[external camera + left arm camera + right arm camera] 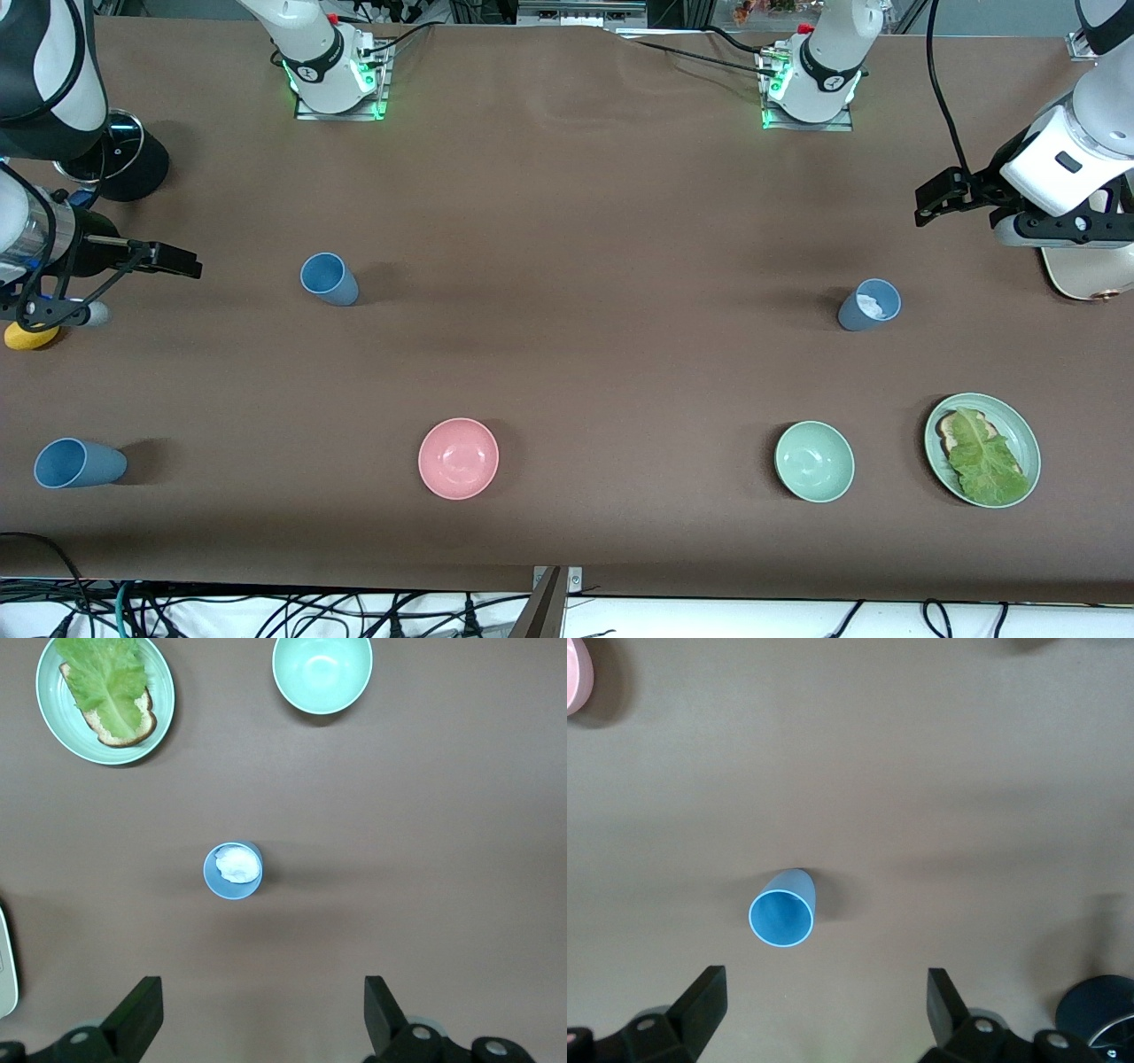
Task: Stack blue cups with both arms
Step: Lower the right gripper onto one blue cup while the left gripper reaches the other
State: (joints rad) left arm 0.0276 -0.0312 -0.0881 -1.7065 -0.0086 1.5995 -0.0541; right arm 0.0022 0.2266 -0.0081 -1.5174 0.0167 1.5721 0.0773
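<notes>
Clearly each open, empty end effector has its own cup: left end effector (926, 206) near the upright grey-blue plastic tumbler (869, 304), right end effector (182, 264) near the upright mid-blue plastic tumbler (329, 278).

The front view looks down from high across the table (567, 221), facing both bases along the top edge and taking in nearly the whole top. Each wrist view looks straight down (finger tips at its lower edge) from well above. The left wrist view shares the grey-blue cup (869, 304) (233, 871), green bowl (814, 462) (322, 672) and plate (982, 449) (104, 698) with it; the right shares the blue cup (329, 278) (782, 909).
</notes>
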